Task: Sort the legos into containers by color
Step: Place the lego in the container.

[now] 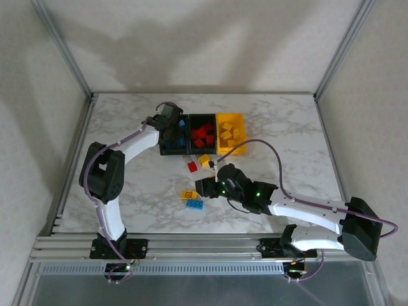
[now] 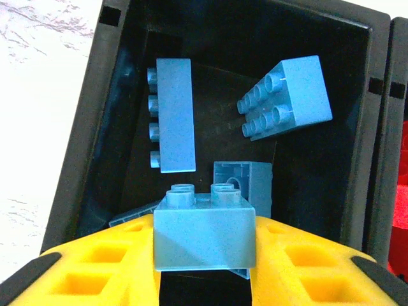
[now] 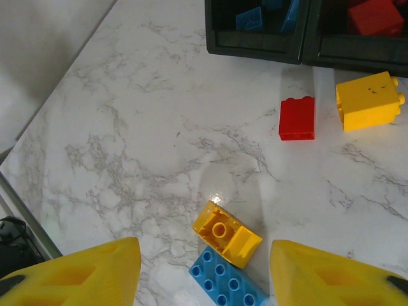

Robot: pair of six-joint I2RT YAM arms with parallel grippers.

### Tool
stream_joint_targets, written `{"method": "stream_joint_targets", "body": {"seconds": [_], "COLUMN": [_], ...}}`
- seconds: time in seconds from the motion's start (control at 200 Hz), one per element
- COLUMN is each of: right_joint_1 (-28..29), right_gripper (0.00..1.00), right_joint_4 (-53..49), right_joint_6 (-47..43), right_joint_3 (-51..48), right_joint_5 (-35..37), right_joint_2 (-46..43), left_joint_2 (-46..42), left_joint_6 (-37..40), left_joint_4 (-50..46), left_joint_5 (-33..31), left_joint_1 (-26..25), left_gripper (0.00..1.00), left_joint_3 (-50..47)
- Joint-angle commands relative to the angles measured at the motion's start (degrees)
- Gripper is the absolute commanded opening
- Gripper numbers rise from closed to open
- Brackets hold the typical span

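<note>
Where the left claw [image 2: 204,277] hangs over the black bin [image 2: 83,159], a light blue brick [image 2: 203,236] between its fingers [image 2: 95,274] (pinched or loosed, you cannot tell), a skewed drop may bounce off the blue bricks [image 2: 175,115] beneath it. Your right claw [image 3: 204,268], released and empty, hovers above a yellow brick [image 3: 226,233].

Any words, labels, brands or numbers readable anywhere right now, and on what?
None: no legible text on the black bin, the legos or the table.
Faint dark specks on the yellow lego beside the red lego are too small to read.
</note>
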Motion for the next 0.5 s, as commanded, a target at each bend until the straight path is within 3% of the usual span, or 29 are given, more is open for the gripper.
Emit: {"method": "stream_joint_targets", "body": {"seconds": [0.0, 0.125, 0.285, 0.491], "right_joint_1": [0.65, 0.61, 0.57, 0.63], "right_gripper": [0.56, 0.56, 0.56, 0.58], "right_joint_4": [-0.35, -0.43, -0.93, -4.69], "right_joint_6": [0.78, 0.7, 1.06, 1.93], "right_joint_3": [-0.04, 0.03, 0.13, 2.16], "right_joint_5": [1.32, 1.24, 2.01, 3.45], "right_joint_2": [-1.55, -1.41, -1.76, -1.1], "left_joint_2": [0.07, -0.81, -3.37, -13.09], "left_joint_6": [0.95, 0.87, 0.54, -1.0], "left_joint_4": [-1.45, -1.84, -2.65, -1.2], "left_joint_5": [0.09, -0.15, -0.02, 3.72], "left_joint_1": [0.35, 0.35, 0.27, -0.54], "left_gripper": [0.45, 0.53, 0.53, 0.53], "left_joint_3": [1.25, 1.32, 0.7, -6.15]}}
